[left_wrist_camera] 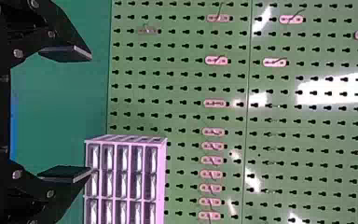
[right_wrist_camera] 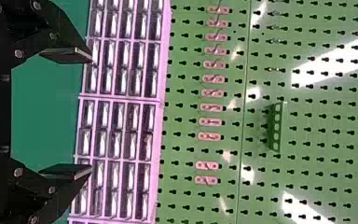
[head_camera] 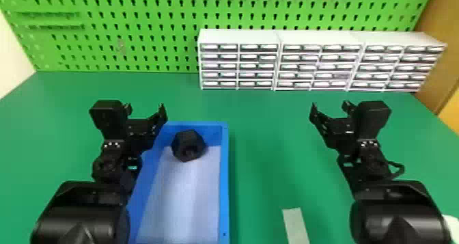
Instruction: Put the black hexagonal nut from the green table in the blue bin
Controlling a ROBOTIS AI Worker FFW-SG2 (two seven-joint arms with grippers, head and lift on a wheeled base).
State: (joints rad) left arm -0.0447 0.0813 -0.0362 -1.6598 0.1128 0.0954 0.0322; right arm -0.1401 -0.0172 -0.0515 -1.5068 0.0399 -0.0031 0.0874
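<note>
We see the black hexagonal nut [head_camera: 188, 146] inside the blue rectangular plastic bin [head_camera: 224, 178], near its far end. The bin sits on the flat green table [head_camera: 266, 140]. To the nut's left we hold our black two-fingered left gripper [head_camera: 145, 109], jaws spread wide; well to its right, our matching black right gripper [head_camera: 330, 107] also has its jaws parted.

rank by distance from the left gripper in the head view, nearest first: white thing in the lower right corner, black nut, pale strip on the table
From the left gripper:
1. Black nut, just right, inside the bin
2. Pale strip, right of the bin
3. White thing, far right, beyond the right arm
</note>
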